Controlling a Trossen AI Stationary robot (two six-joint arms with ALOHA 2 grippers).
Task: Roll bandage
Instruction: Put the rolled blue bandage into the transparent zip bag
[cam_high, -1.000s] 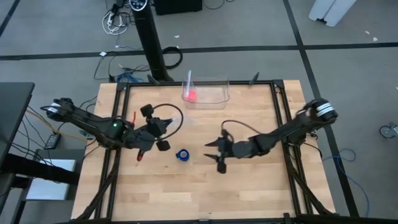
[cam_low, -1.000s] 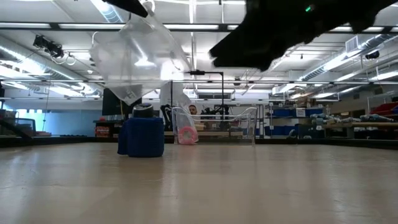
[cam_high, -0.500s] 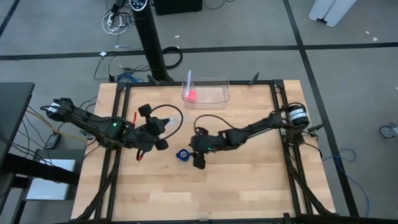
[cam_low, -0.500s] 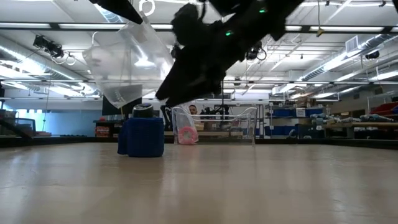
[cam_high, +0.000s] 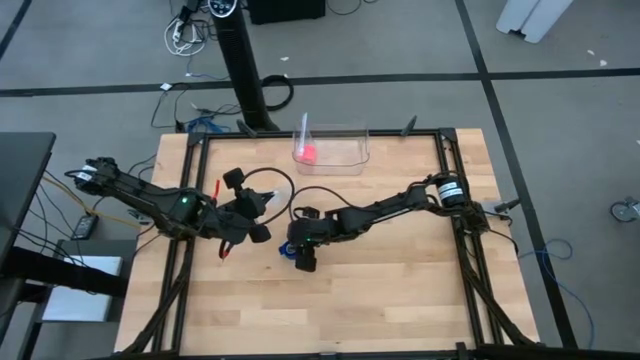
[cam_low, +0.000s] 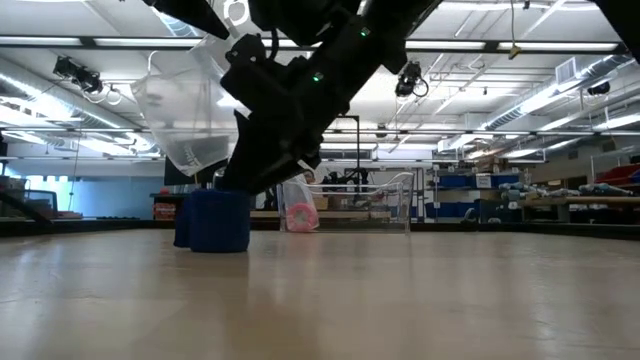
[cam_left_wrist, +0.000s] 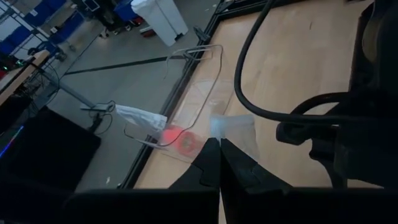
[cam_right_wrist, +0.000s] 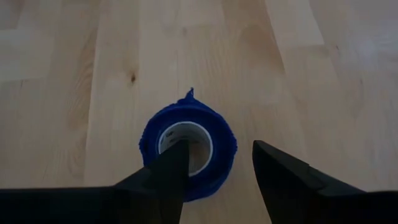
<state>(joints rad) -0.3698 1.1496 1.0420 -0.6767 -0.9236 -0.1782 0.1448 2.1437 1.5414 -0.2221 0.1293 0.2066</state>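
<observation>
The bandage (cam_right_wrist: 186, 148) is a small blue roll with a white core, standing on end on the wooden table; it also shows in the low view (cam_low: 215, 220) and the high view (cam_high: 288, 253). My right gripper (cam_right_wrist: 217, 155) is open right over it, pointing down, with one finger over the core hole and the other outside the roll's wall. My left gripper (cam_high: 262, 207), just left of the roll, is shut on a clear plastic bag (cam_low: 200, 110). My left gripper pinches the clear bag's upper edge (cam_left_wrist: 225, 127) between its two shut fingers. The bag hangs below the fingers (cam_low: 205, 12), clear of the table. My right gripper has one finger (cam_right_wrist: 168, 165) at the roll's core and one (cam_right_wrist: 280, 171) outside it; I cannot tell whether either touches the roll.
A clear tray (cam_high: 340, 160) with a small pink object (cam_high: 307, 154) stands at the table's far edge, also in the left wrist view (cam_left_wrist: 186, 140). Bare wood lies near and right of the roll. Black frame rails run along the table's left and right edges.
My right gripper has swept toward the table's left edge, from well right of the roll to right over it, and has come down around it. The roll has shifted slightly in the low view. My left gripper has kept the bag hanging in place.
</observation>
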